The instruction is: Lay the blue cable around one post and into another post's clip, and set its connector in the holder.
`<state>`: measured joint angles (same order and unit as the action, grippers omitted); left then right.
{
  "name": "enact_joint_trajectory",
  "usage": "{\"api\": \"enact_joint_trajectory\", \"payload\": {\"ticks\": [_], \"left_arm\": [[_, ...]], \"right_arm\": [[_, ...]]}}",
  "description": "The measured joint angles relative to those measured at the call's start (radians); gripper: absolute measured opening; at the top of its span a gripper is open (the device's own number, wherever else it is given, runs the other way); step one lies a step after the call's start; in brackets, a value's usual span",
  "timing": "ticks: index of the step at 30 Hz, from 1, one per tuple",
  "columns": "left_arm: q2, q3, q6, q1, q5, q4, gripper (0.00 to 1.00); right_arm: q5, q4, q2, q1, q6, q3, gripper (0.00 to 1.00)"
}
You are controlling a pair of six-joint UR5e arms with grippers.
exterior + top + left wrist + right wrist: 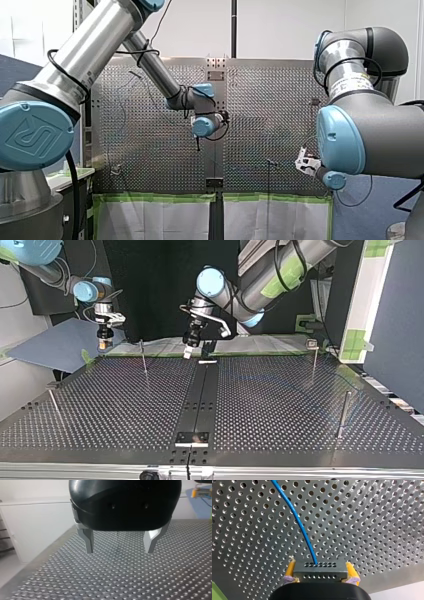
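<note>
Our right gripper, upper left in the top view, clamps its fingers on the connector, so the blue cable trails free over the bench for routing. Our left gripper, fingers apart and empty, hangs top centre, likely ready to guide it.

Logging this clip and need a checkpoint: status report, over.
Left gripper open, empty, above table. Right gripper shut on connector, blue cable running off over table. No obstruction seen near either.
</note>
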<state>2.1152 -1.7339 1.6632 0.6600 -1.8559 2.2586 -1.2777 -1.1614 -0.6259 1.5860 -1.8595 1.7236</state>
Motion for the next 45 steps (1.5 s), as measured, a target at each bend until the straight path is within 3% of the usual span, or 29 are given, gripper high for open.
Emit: {"api": "enact_joint_trajectory", "payload": {"ticks": [10,21,37,45], "left_arm": [[-0.083,-0.082,-0.004,-0.003,-0.041,-0.075,1.0],[-0.186,-0.186,-0.004,-0.004,-0.046,-0.09,1.0],[-0.317,-0.319,0.001,-0.027,-0.044,-0.163,1.0],[-0.284,-0.387,-0.006,-0.024,-0.044,-0.21,1.0]], "right_arm": [[0.002,0.0,0.002,0.007,0.0,0.0,0.0],[0.002,0.0,0.003,0.011,0.0,0.0,0.0],[0.001,0.0,0.007,0.016,-0.001,0.0,0.0],[0.002,-0.001,0.009,0.017,0.0,0.0,0.0]]}}
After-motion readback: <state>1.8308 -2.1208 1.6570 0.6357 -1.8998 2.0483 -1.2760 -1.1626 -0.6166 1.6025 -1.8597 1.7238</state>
